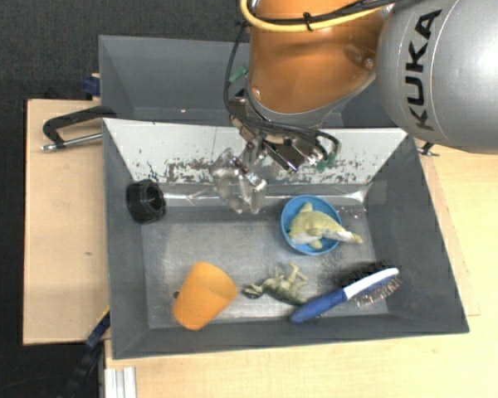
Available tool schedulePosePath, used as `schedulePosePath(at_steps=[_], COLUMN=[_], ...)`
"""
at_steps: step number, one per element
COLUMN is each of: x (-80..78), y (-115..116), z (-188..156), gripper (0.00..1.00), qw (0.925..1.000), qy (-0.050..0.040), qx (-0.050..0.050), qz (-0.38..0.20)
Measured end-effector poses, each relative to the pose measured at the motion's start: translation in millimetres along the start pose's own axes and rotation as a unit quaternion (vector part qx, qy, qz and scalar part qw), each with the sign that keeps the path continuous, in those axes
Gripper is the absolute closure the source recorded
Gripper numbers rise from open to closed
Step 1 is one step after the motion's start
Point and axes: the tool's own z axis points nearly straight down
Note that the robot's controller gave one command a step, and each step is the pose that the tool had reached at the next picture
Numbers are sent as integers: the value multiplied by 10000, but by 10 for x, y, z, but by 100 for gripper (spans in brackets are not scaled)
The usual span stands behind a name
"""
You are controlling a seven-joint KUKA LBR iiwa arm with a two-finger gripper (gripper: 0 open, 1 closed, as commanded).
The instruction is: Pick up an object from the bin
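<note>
Nothing I can see sits in the gripper (247, 191), so I start with the thing lying closest to it. That is a small round blue bowl (289, 222), just beside the gripper on the view's right and a little nearer the front of the bin (120, 255). A pale yellow toy animal (315, 226) lies in the bowl, with its tail or snout poking out over the rim on the side away from the gripper.

The gripper itself hangs low at the back of the bin, close to the shiny rear wall and over bare grey floor. From my screen I cannot tell whether it is released or clenched. The arm's orange cover (311, 48) sits above it.

Farther out, toward the front from the gripper, a small green toy creature (278, 285) lies on the floor. A brush with a blue handle (344, 293) lies just beside it on the view's right. An orange cup (203, 295) lies on its side at the front, on the view's left of the gripper. A black round cap (145, 201) rests well apart on the left, against the side wall.
</note>
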Motion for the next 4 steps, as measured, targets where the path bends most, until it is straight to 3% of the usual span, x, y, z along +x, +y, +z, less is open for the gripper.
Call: schedulePosePath(at_steps=[1, 2, 3, 4], x=[-224, -235, 563, 1147], y=[54, 40, -836, -328], z=[1123, 1071, 1440, 1557], gripper=[100, 0, 0, 0], qw=[9987, 9987, 9860, 9756], qy=[86, 48, 78, 86], qx=[-43, -26, -8, -24], qz=[493, 500, 1667, 2195])
